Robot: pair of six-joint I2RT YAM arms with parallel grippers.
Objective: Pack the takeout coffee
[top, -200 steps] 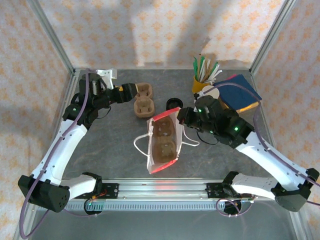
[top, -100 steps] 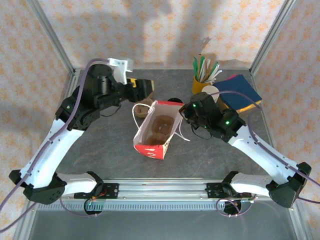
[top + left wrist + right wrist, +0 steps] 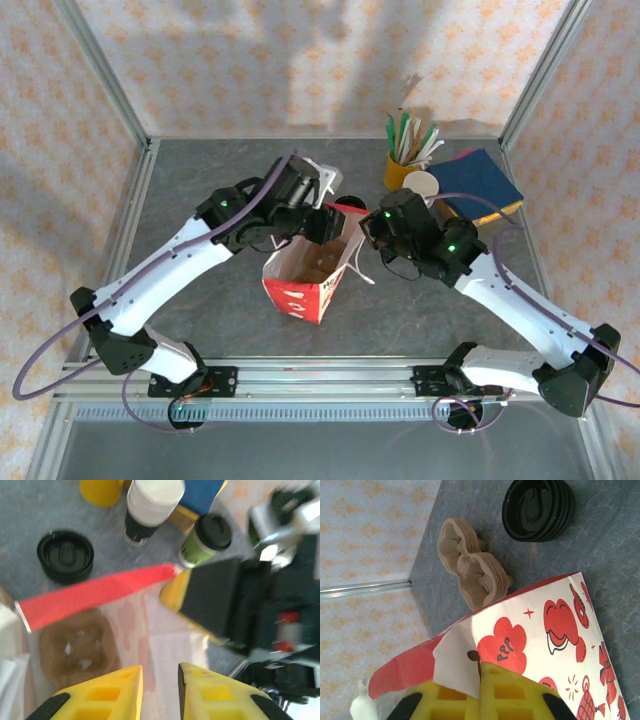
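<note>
Grey desk (image 3: 200, 170) held the lidded takeout coffee (image 3: 207, 535) upright beside the paper bag (image 3: 300, 295): probably light, crushable, best gripped around its wall. Right claw (image 3: 480, 672) pinched the bag's rim; left claw (image 3: 159, 672) was nearly closed, grip unclear.

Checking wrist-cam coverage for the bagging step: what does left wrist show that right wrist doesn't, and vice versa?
Left wrist, not right wrist: green paper cup with black lid, stack of cream-white paper cups, yellow cup, brown moulded-pulp carrier lying inside the white paper bag with red print, left gripper, slightly open.
Right wrist, not left wrist: stack of brown pulp carriers on the table, the bag's printed outer wall.
Both: the bag, round black plastic lids, right gripper, shut on the bag's edge.
</note>
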